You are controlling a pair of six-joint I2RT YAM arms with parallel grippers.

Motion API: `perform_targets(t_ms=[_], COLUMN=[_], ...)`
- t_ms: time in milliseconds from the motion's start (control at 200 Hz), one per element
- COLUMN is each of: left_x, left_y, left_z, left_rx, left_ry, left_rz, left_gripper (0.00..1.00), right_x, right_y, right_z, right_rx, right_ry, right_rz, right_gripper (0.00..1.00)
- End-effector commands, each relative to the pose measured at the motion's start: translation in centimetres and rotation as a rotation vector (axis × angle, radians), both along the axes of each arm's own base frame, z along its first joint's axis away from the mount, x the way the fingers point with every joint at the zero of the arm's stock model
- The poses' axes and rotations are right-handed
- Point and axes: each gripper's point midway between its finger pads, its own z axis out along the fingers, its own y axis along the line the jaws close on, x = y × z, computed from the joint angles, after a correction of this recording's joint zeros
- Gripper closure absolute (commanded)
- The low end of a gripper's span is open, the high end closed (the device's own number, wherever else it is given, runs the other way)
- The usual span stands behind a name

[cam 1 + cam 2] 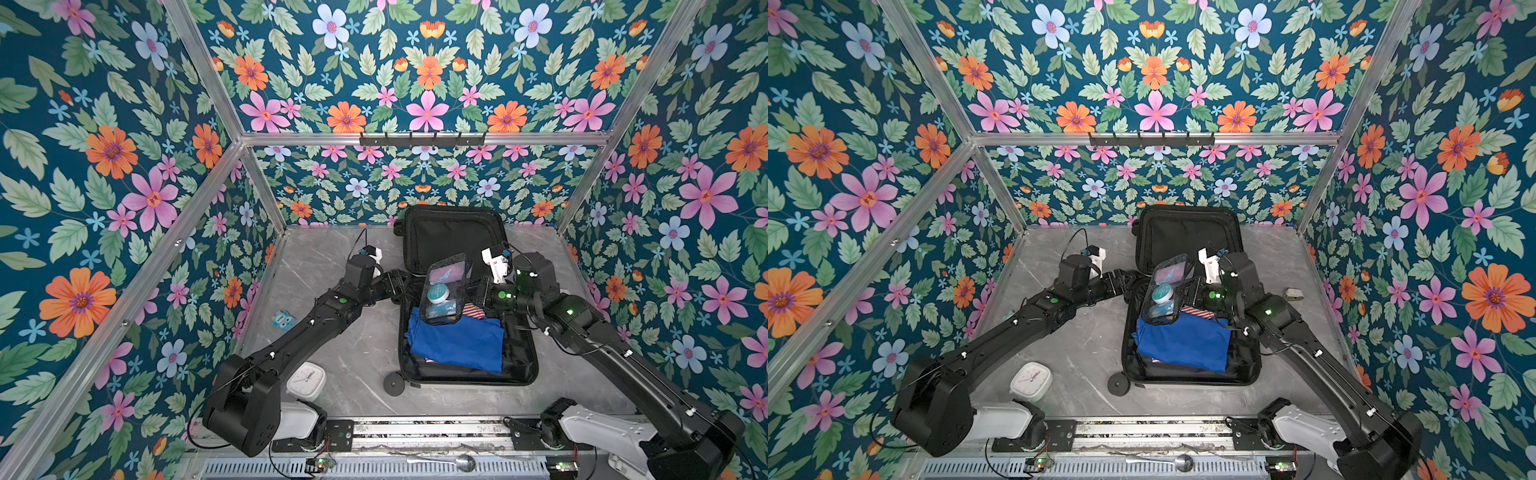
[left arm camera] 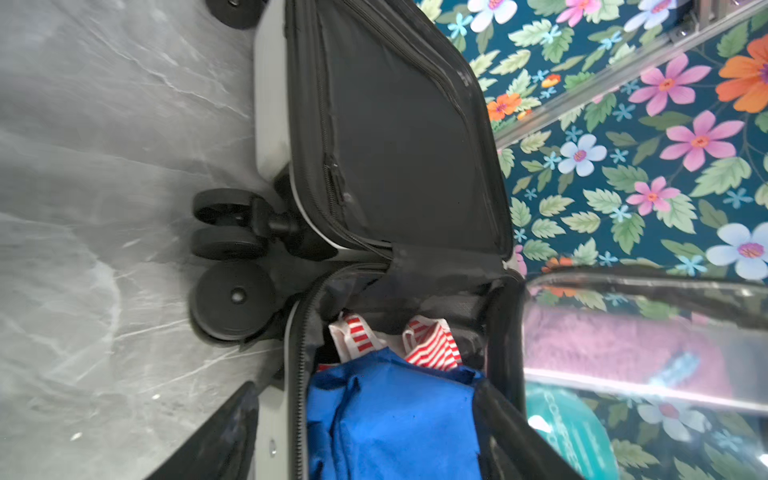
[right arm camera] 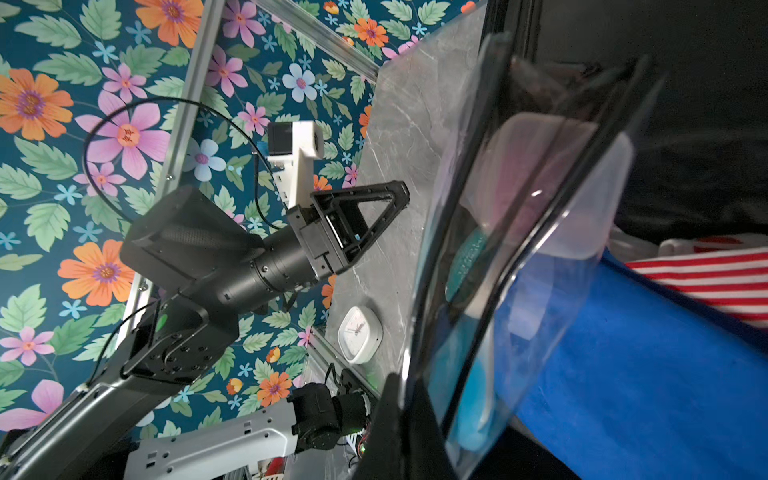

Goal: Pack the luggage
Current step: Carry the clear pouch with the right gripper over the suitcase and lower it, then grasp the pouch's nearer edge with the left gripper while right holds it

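Luggage (image 1: 521, 370): lay open at the middle of the grey marbled table (image 1: 316, 266), lid (image 1: 451, 237) lay flat toward the back wall with its black lining showing, one black wheel (image 1: 394, 383) splayed at the near left corner. Held in the lower half a folded blue garment (image 1: 457, 345), with a red-and-white striped cloth (image 1: 473, 311) tucked at the hinge end. Clear pouch (image 1: 446, 286): hung tilted above the hinge end, a teal round tin and something pink inside; could not tell whether its lower end touched the garment. Right gripper (image 1: 473, 287): reached in from the right, jaws clamped tight on the pouch's edge. Left gripper (image 1: 400, 280): hovered at the luggage's left rim near the hinge, jaws spread wide and holding nothing; in the left wrist view straddled the zipper band, one finger (image 2: 216, 440) over the table, second finger (image 2: 511, 428) over the inside. White square clock (image 1: 306, 380): sat on the table near the left arm's base, well apart from the luggage. Small blue packet (image 1: 283, 321): lay by the left wall. Spoon (image 1: 453, 460): rested on the front rail.
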Motion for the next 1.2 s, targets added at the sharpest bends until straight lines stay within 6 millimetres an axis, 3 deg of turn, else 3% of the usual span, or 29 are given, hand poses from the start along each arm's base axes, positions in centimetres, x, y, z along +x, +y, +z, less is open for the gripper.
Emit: perform_targets(t_ms=[0, 205, 525, 895, 1070, 1195], left_x=[0.1, -0.1, 0.0, 0.2, 0.2, -0.3], left_y=[0.7, 1.1, 0.9, 0.2, -0.1, -1.4], left_z=[-0.3, -1.0, -1.4, -2.7, -2.7, -2.3], left_rx=[0.016, 0.027, 0.029, 0.018, 0.016, 0.031], left_ry=[0.005, 0.013, 0.019, 0.052, 0.058, 0.054], left_rz=[0.028, 0.041, 0.03, 0.01, 0.003, -0.03], left_gripper=[0.19, 0.19, 0.2, 0.21, 0.21, 0.2], right_x=[0.7, 0.3, -2.5, -3.0, -3.1, -3.5], right_y=[-0.3, -0.2, 3.2, 1.2, -0.7, -2.1], right_z=[0.4, -1.7, -1.5, -12.6, -14.1, -15.2], right_rx=[0.022, 0.03, 0.001, -0.101, -0.084, -0.139], right_ry=[-0.04, 0.022, -0.02, 0.193, 0.237, 0.272], right_rz=[-0.052, -0.057, -0.009, -0.078, -0.122, -0.148], right_gripper=[1.0, 1.0, 1.0, 1.0, 1.0, 1.0])
